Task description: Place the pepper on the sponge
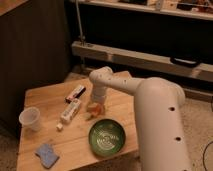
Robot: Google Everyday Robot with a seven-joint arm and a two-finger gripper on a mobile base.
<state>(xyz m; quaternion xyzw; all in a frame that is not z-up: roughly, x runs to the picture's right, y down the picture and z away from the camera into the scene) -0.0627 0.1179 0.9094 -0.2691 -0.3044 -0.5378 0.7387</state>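
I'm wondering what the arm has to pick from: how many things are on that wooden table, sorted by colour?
Blue: 1, sponge
Green: 1, bowl
Orange-red: 1, pepper
Clear: 1, cup
White: 1, tube
Red and white: 1, packet
Total: 6
The gripper is right at the pepper, beside the bowl.

Six loose-standing things being counted on one table (47,99)

One pepper (93,110) is lying mid-table, with one gripper (97,101) hanging right over it at the end of one white arm (150,100). One sponge (46,155) is lying at the front left corner. One green bowl (106,136), one clear cup (30,119), one white tube (70,111) and one red-and-white packet (76,92) are sitting around them.
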